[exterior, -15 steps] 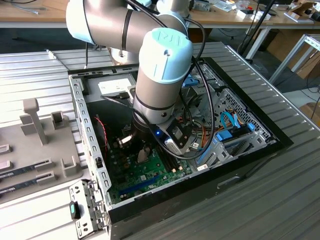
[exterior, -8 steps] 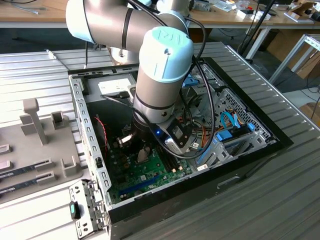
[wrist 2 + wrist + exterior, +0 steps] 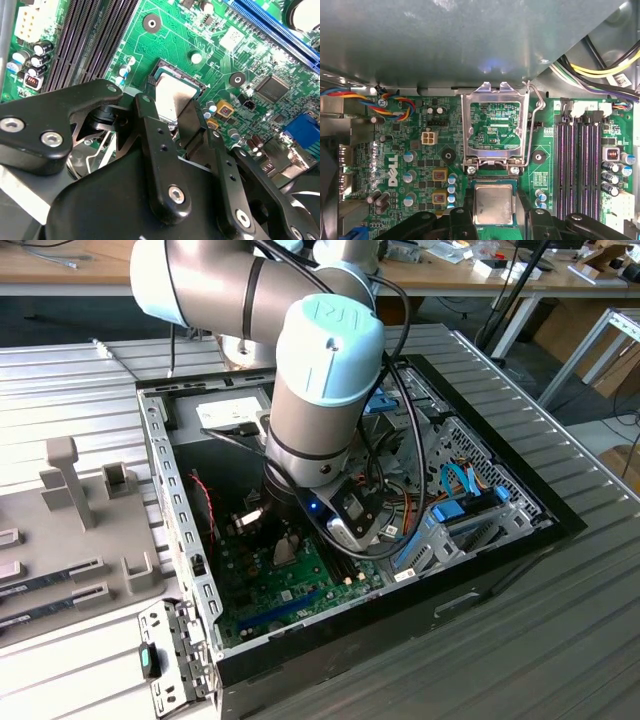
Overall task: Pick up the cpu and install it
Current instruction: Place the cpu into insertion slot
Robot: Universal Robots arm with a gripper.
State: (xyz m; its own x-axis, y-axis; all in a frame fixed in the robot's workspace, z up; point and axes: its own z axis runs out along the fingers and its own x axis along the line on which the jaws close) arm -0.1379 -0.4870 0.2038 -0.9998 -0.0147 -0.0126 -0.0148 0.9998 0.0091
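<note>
The cpu [image 3: 493,205] is a small silver square with a thin green rim, seen in both wrist views. It lies between the two black fingers [image 3: 468,212] of my gripper [image 3: 494,200], which is opening from its opposite edges. It is being released right at the socket on the green motherboard [image 3: 420,175]. I cannot tell whether it rests in the socket or hovers just above it. The socket's dark frame [image 3: 187,79] rings the cpu [image 3: 172,92] beyond the gripper [image 3: 170,107]. The metal load plate [image 3: 494,125] stands flipped open beside the socket, its wire lever [image 3: 536,125] raised.
The arm [image 3: 320,410] reaches down into an open computer case [image 3: 165,490] on a ribbed metal table. Black memory slots [image 3: 580,170] run beside the socket. Coloured cables [image 3: 395,105] and a drive cage [image 3: 470,510] crowd the case. A grey fixture [image 3: 70,540] holds memory sticks at the exterior view's left.
</note>
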